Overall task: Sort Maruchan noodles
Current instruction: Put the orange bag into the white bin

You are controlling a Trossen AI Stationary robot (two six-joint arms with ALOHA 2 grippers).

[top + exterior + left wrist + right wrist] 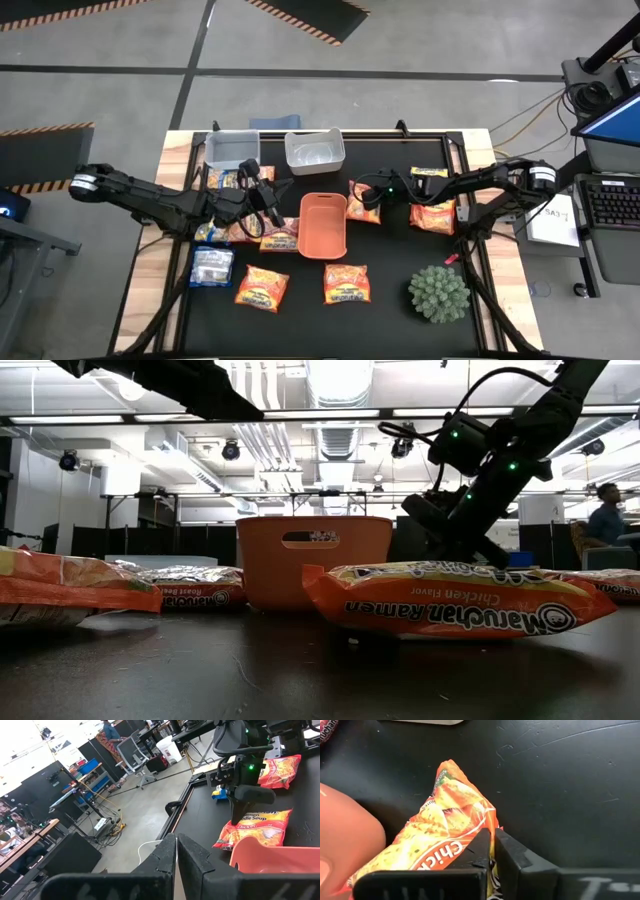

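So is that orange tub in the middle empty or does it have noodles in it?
Empty: from above, the orange tray shows only its bare floor, with packets lying around it on the table.

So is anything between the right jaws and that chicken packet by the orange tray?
Nothing visible: the right gripper is already closed on the edge of the chicken ramen packet, right beside the orange tray.

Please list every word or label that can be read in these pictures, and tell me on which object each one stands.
"Maruchan Ramen", "Chicken Flavor": front packet, low view, upside down.
"Roast Beef", "Maruchan": packet left of the orange tray, upside down.
"Noodle Soup": packet by the tray, left wrist view.
"Chic": packet in the right gripper.
Other packets: too small.
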